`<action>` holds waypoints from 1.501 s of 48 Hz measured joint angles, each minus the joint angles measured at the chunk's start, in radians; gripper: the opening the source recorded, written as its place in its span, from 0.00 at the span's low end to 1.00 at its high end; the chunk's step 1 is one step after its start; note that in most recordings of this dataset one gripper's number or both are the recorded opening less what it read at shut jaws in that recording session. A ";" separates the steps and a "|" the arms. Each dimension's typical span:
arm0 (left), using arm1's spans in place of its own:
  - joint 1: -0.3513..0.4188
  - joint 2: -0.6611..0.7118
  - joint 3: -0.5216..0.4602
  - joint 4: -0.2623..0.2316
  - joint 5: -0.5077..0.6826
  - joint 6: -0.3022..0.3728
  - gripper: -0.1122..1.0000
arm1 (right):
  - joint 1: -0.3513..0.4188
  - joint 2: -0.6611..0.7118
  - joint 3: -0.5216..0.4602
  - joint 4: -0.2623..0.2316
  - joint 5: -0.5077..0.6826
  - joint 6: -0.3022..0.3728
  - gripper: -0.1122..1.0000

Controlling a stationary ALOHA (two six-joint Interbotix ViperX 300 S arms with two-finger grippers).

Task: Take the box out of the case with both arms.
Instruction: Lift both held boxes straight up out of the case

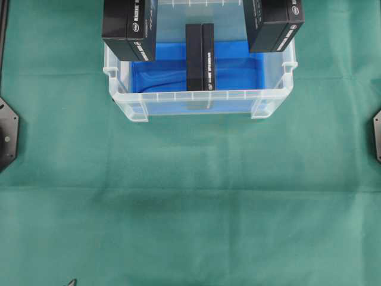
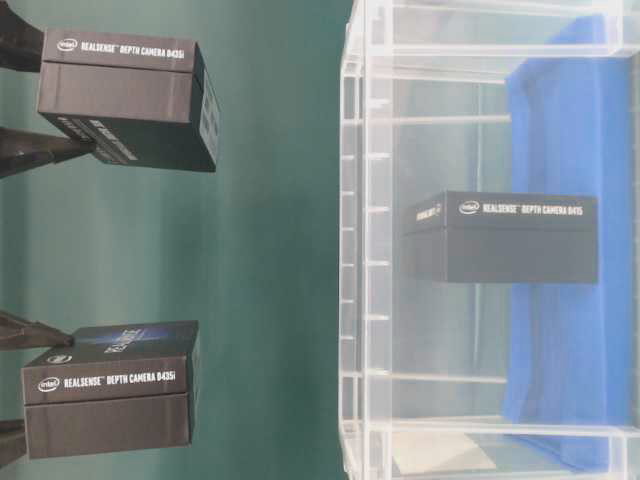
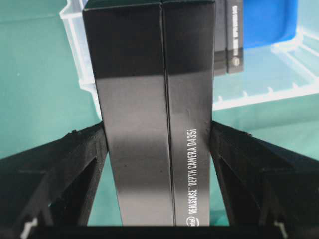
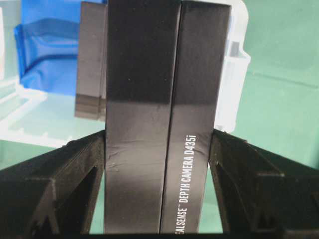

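Two black camera boxes sit right up close in our wrist views. Our left gripper (image 3: 158, 169) has its jaws pressed on both sides of one black box (image 3: 149, 114). White letters on that box say RealSense Depth Camera D435i. Our right gripper (image 4: 158, 169) squeezes a second black box (image 4: 162, 114) with the same words, one jaw on each side. Both sets of jaws stand fairly wide, because the boxes fill the gap between them.

From above, we see the left box over the left back corner of the clear plastic case (image 1: 196, 101). The right box hangs over the right back corner. Both held boxes are up in the air, higher than the rim.

A third black box (image 1: 199, 56) stands on its edge inside the case. It rests in the middle, on the blue sheet (image 1: 155, 74) that lines the bottom. It touches neither gripper. The case sits on a green cloth (image 1: 190, 208) that covers the table.
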 measured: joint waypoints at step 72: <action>-0.046 0.000 0.000 0.000 0.002 -0.009 0.66 | 0.078 0.000 0.000 0.000 0.044 0.043 0.69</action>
